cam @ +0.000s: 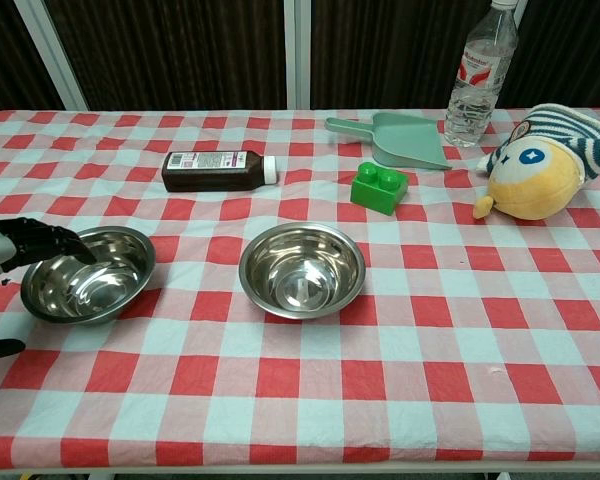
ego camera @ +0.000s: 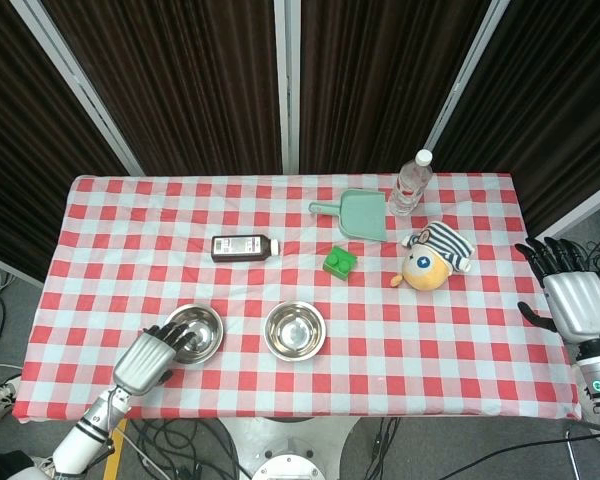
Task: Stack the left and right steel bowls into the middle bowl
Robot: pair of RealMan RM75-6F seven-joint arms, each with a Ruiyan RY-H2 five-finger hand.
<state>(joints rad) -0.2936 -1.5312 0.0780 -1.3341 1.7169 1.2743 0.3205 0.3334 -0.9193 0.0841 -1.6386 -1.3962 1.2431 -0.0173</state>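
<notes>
Steel left bowl (cam: 88, 274), left robot hand (ego camera: 152, 356) over rim

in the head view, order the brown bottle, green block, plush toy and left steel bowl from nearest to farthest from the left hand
From the left hand:
1. Left steel bowl, right at its fingertips, front left.
2. Brown bottle, farther back, left of centre.
3. Green block, right of centre.
4. Plush toy, far right.

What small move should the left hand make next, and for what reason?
Probably close the fingers on the rim: the left hand has its fingers over the near-left edge of the left bowl but does not yet hold it, and the middle bowl stands empty.
</notes>
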